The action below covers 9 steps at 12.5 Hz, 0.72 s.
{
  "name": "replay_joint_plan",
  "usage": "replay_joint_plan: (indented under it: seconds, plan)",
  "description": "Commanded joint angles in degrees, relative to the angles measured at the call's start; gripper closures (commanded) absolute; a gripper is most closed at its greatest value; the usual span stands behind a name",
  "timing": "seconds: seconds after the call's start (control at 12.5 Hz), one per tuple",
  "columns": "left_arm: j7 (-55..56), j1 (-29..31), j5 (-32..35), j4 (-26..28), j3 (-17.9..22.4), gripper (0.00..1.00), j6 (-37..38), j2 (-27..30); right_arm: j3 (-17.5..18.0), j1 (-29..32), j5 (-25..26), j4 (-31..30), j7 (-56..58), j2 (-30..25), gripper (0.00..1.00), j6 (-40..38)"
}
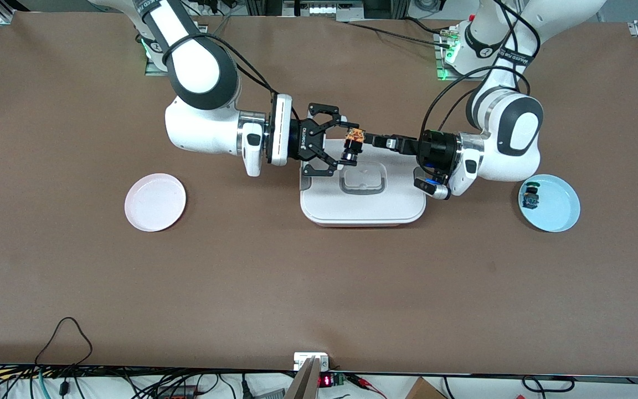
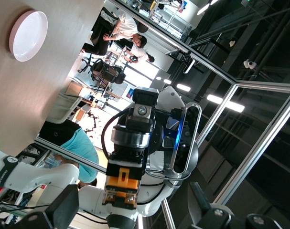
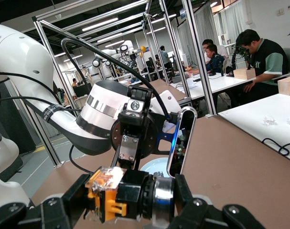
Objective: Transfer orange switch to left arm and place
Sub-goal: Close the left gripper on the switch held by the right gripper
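The orange switch (image 1: 354, 145) is being held in the air over the box (image 1: 362, 191), clamped between the fingers of the right gripper (image 1: 346, 145). Its long axis is lying roughly level in the front view, tilted slightly, with the orange-white block end uppermost, toward the robots' bases, and the dark round end pointed toward the front camera. The left gripper (image 1: 377, 139) is positioned just beside the block end, jaws spread apart. A pink plate (image 1: 155, 201) and a blue plate (image 1: 550, 202) are resting toward opposite ends of the table.
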<state>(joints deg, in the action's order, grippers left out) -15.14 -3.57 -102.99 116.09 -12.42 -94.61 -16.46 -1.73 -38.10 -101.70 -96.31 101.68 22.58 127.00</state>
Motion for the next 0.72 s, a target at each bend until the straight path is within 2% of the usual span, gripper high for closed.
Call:
replay_joint_plan:
  seconds: [0.0,0.48,0.64]
  plan:
    - [-2.35,-0.3,-1.77,-0.51,-0.06,0.0,-0.49,-0.33,0.15,-0.22,-1.92,1.57,1.41,1.06,0.99,0.0]
    - [-8.59,-0.82,-1.86,-0.52,-0.24,0.0,-1.8,-1.12,0.15,-0.4,-3.15,1.57,1.41,1.06,0.99,0.18]
    - [-8.86,-1.96,-4.05,-0.52,-0.24,0.0,-1.89,-1.12,0.15,-0.4,-3.15,1.57,1.41,1.06,0.99,0.26]
